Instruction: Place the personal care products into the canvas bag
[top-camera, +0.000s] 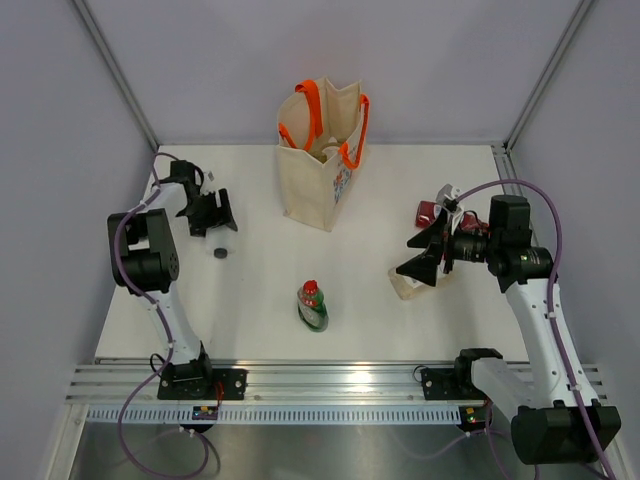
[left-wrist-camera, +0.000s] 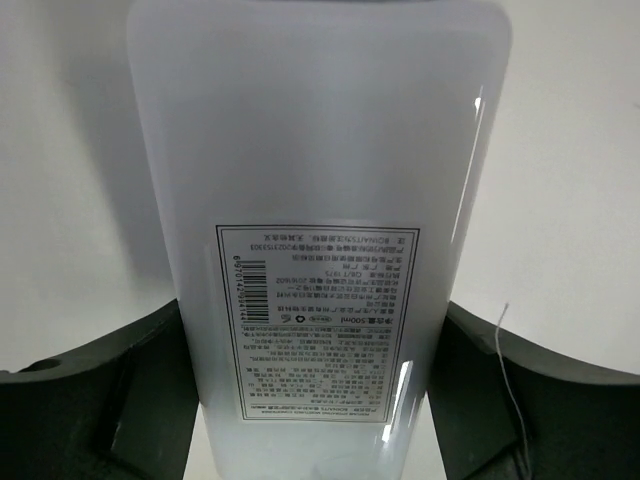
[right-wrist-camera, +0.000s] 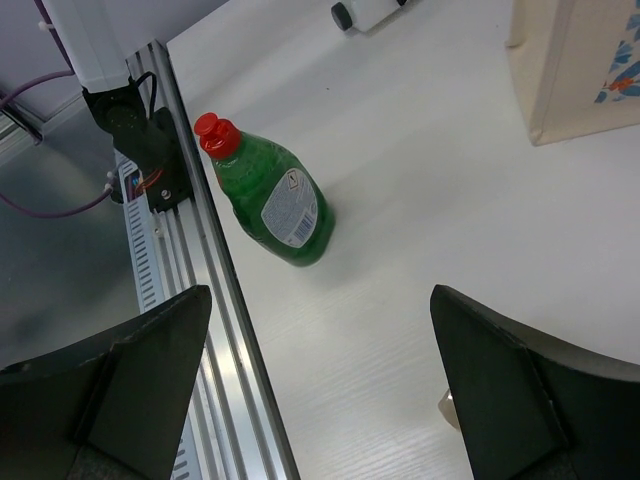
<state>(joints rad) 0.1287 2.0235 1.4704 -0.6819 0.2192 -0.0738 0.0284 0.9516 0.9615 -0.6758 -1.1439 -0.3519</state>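
Closest to the left wrist camera, the left gripper (left-wrist-camera: 315, 325) has its dark fingers (left-wrist-camera: 110, 400) on either flank of a clear bottle (left-wrist-camera: 320, 150). The bottle fills that view, with a white printed label facing the lens and its top and bottom cut off. The fingers sit right against its sides. I cannot tell whether they press on it or only bracket it.

From overhead, that bottle lies on the table (top-camera: 260, 290) at the left. Most of it is hidden under the gripper, and only its dark cap (top-camera: 220, 252) shows clearly.

The right gripper (right-wrist-camera: 320, 300) hangs with its fingers spread wide and nothing between them. A sliver of a pale bottle (top-camera: 405, 285) shows past the right finger, and the overhead view puts this bottle directly under the gripper, largely covered. A red bottle (top-camera: 425, 212) just beyond is partly masked by the wrist.

A green bottle (right-wrist-camera: 275, 195) with a red cap (right-wrist-camera: 215, 132) stands upright in the open, near the front rail (right-wrist-camera: 215, 290), well apart from both arms.

The canvas bag (top-camera: 320, 165) stands upright at the far centre, with its orange handles (top-camera: 312, 105) up. A pale shape shows inside its mouth, and I cannot make out what it is. The right wrist view catches only one corner of the bag.
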